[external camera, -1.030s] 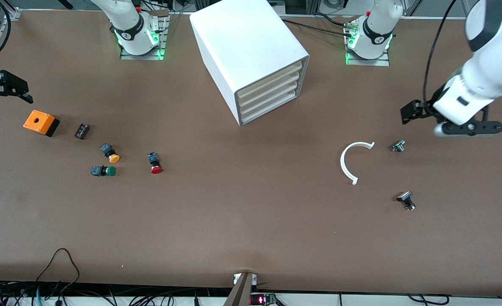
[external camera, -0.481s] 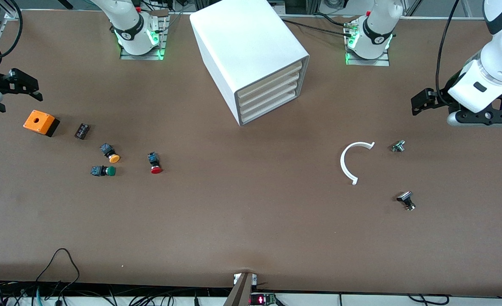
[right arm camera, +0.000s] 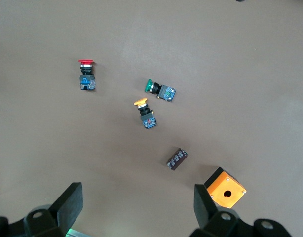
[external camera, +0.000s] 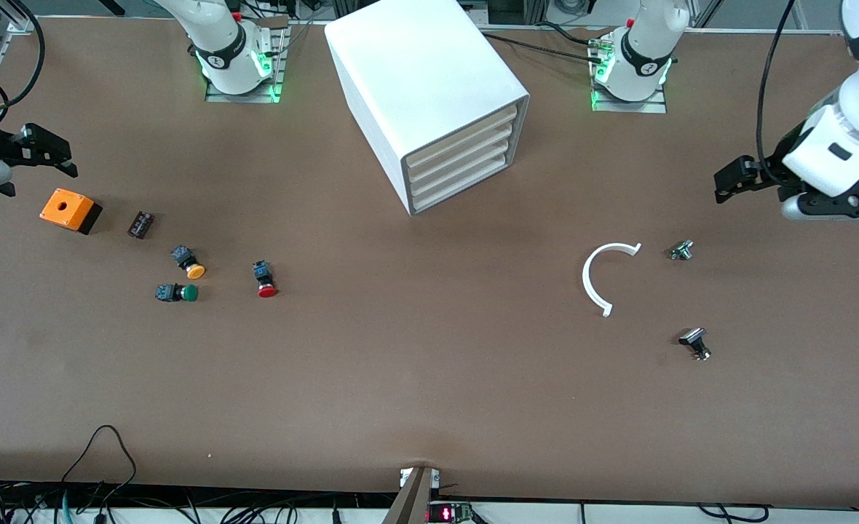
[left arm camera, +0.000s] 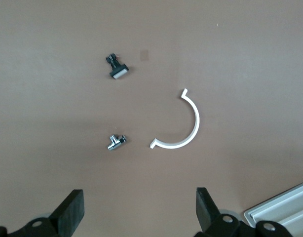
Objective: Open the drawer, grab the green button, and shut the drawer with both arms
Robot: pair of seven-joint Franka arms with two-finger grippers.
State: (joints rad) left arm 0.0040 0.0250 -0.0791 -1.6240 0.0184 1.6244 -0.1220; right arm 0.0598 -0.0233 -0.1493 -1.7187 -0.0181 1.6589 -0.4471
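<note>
Three buttons lie on the counter — the green-capped button nearest the front camera, well apart from the right end effector, released above the orange box. The drawer sits shut; the left end effector hangs released near the white arc.

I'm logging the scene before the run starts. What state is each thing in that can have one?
drawer: shut, flush with the two above it.
green button: lying on its side on the table, untouched.
orange button: on its side.
red button: on its side.
left end effector: open, empty, over the table's left-arm end.
right end effector: open, empty, over the table's right-arm end.
</note>
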